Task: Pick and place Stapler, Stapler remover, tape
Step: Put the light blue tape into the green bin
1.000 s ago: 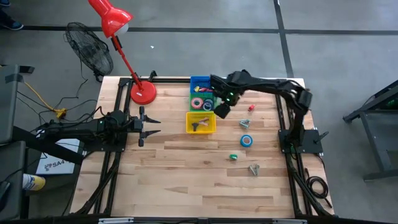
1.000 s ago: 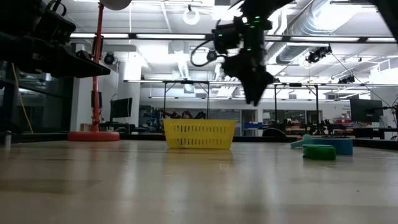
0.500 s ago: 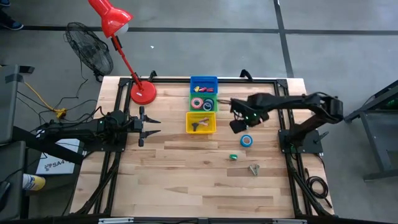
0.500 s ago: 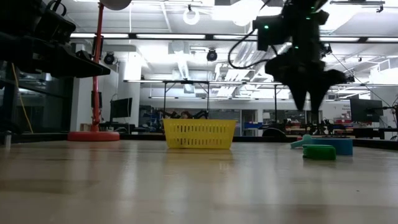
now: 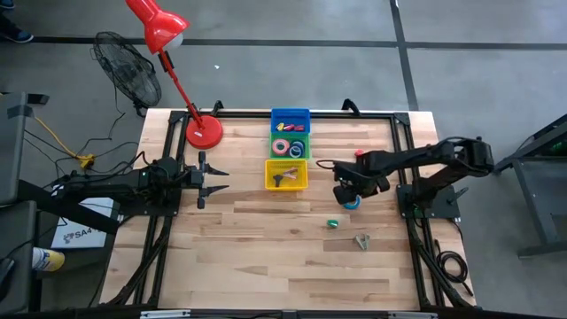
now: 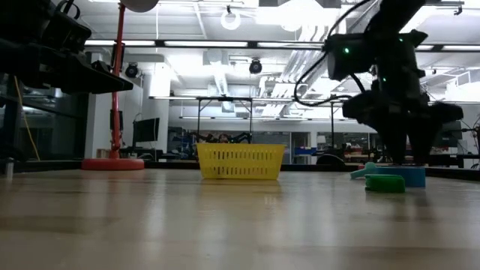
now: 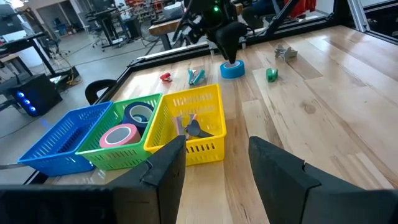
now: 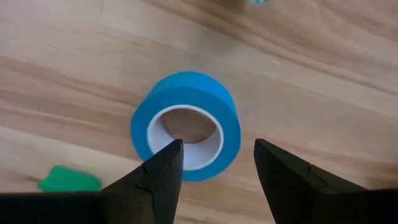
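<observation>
Swung over from the baskets, right claw [image 8: 214, 165] hangs open, empty, straddling blue tape [image 8: 186, 134] for grasping.

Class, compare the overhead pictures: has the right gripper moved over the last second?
Yes. The right gripper has swung away from the green basket, past the yellow basket, and now hangs, jaws open, over the blue tape roll.

A white label [image 5: 78, 234] beside the table's left edge reads "SA4".
</observation>
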